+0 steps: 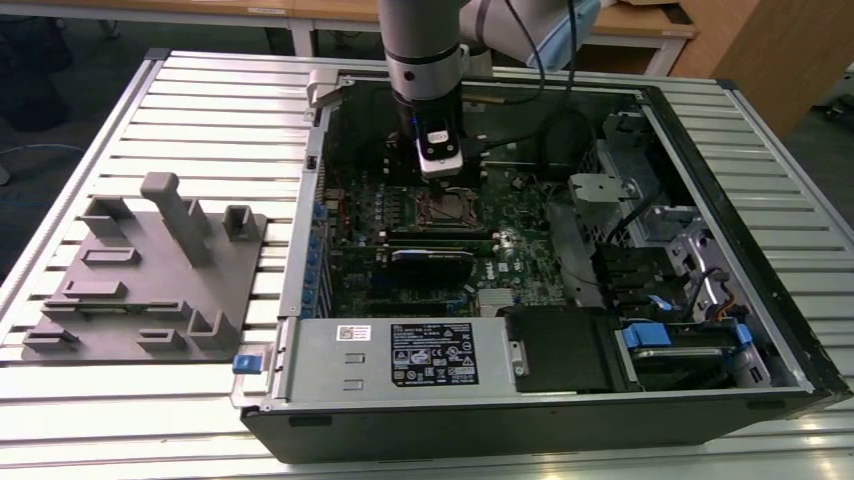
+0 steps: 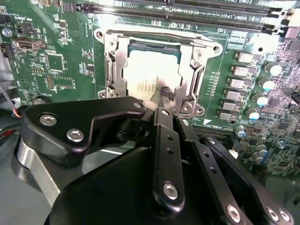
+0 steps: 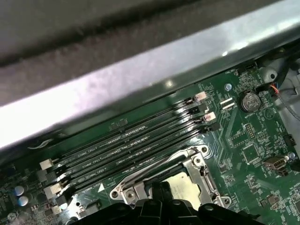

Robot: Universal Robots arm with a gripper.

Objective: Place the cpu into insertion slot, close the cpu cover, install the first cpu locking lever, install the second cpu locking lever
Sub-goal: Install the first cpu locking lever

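My gripper hung just over the slot inside the open case, which sat on the table. In the second wrist view my fingertips were pressed together with nothing between them, low over the cpu. I could not tell if they touched it. The cpu lay flat in the slot. The cover lay down around it, so the shiny top showed through the window. The green board spread out all around. In the first wrist view the long black memory slots ran just beside the cover. On the exterior view's left, a grey tray sat on the table, well apart from my gripper.
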